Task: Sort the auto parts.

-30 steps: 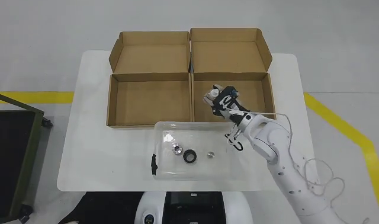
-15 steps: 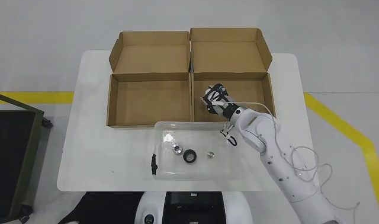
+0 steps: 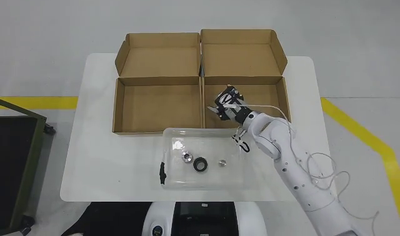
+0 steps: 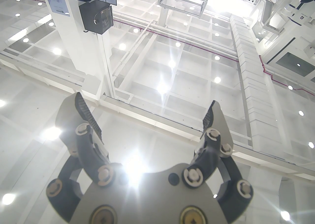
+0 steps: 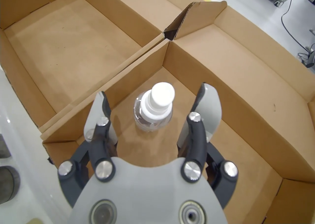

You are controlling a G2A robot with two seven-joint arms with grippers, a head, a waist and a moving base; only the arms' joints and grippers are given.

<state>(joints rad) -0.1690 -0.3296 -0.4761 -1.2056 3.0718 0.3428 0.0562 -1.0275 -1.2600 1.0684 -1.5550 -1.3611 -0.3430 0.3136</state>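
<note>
A small clear bottle (image 5: 153,114) with a white cap stands upright on the floor of the right cardboard box (image 5: 236,92), near the middle of its left wall. My right gripper (image 5: 154,93) hangs open just above it, one finger on each side, apart from the bottle. From above, the right gripper (image 3: 224,105) is over the right box (image 3: 275,105). A clear plastic tray (image 3: 172,136) in front of the boxes holds a silver part (image 3: 186,157), a black ring (image 3: 200,165) and a small silver piece (image 3: 221,163). My left gripper (image 4: 146,100) is open, facing the ceiling, holding nothing.
The left cardboard box (image 3: 157,108) stands beside the right one, with both lids folded back. A small black piece (image 3: 162,172) sits at the tray's left edge. Bare white table (image 3: 94,148) lies left of the tray. Dark grey parts (image 5: 7,183) show beside the box's front wall.
My right gripper shifted a little left inside the right box, carrying a pale object. Its fingers now stand apart and the bottle rests on the box floor.
</note>
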